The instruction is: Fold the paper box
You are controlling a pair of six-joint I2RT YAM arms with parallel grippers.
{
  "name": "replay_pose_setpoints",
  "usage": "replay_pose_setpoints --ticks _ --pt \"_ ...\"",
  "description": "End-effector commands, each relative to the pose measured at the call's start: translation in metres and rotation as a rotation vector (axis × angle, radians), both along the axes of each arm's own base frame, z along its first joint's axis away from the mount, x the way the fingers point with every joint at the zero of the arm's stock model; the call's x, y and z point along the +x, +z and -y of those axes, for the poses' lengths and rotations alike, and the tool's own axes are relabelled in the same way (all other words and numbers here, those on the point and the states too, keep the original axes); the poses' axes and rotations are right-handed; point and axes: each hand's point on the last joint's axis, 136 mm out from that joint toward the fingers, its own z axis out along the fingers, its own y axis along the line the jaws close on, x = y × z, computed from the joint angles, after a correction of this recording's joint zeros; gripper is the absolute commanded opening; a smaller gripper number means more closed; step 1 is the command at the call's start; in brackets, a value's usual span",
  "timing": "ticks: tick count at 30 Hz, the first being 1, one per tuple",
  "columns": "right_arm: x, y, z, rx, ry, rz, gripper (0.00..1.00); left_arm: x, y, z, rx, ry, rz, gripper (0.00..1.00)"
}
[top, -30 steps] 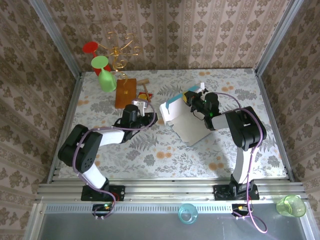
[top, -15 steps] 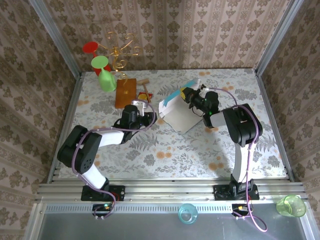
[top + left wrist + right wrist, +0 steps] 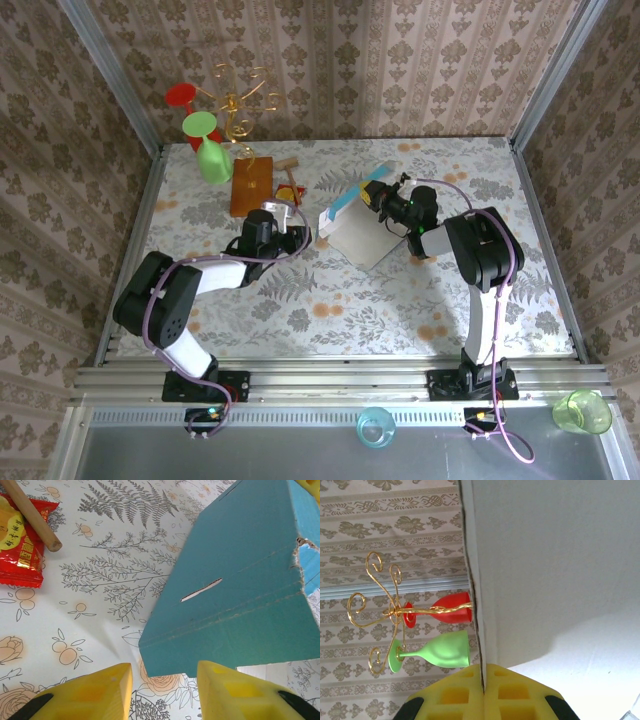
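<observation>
- Nearest, a teal cup [image 3: 375,428] and a green cup [image 3: 582,411] stand on the grey ledge in front of the rail that carries both arm bases.
- The left arm [image 3: 160,300] leans out leftward from its base and folds sharply at the elbow. Its forearm runs low over the floral bench [image 3: 330,310] toward the middle.
- The left hand [image 3: 162,672] is open and grips nothing. Its yellow fingers [image 3: 90,692] stand apart, with the near blue edge of the paper box [image 3: 360,235] just ahead of the gap.
- The right arm [image 3: 485,260] rises straight from its base to a high elbow, then doubles back leftward and down, its wrist pointing at the box from the right.
- The right hand [image 3: 482,672] is closed on the box, with a thin cardboard edge pinched between its pads.
- The box sits in the middle of the bench between the two hands and is held tilted. Its white inner side faces up, and its light-blue outer side, cut by a narrow slot [image 3: 201,590], faces the left hand.
- Just left of the box, a red snack packet [image 3: 20,545] lies on the bench with a round wooden stick [image 3: 32,515] across it.
- Farther back lies an orange-brown wooden board [image 3: 250,185].
- Farthest, a gold wire rack [image 3: 240,100] carries a red goblet [image 3: 182,97] and a green goblet [image 3: 212,160].
</observation>
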Motion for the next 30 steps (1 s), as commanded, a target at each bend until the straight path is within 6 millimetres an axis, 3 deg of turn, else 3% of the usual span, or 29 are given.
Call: replay_pose_setpoints --ticks 1,10,18,30 --pt "-0.003 -0.022 -0.002 -0.032 0.024 -0.051 0.0 0.0 -0.001 0.002 0.019 -0.034 0.012 0.39" --pt "0.006 -0.017 -0.007 -0.055 0.044 -0.094 0.0 0.009 -0.008 0.018 0.069 -0.17 0.063 0.39" --pt "0.006 -0.018 -0.008 -0.065 0.053 -0.118 0.0 0.011 -0.001 0.036 0.046 -0.314 0.15 0.38" --pt "0.009 -0.019 -0.008 -0.053 0.041 -0.125 0.0 0.007 0.005 0.059 0.007 -0.368 0.178 0.36"
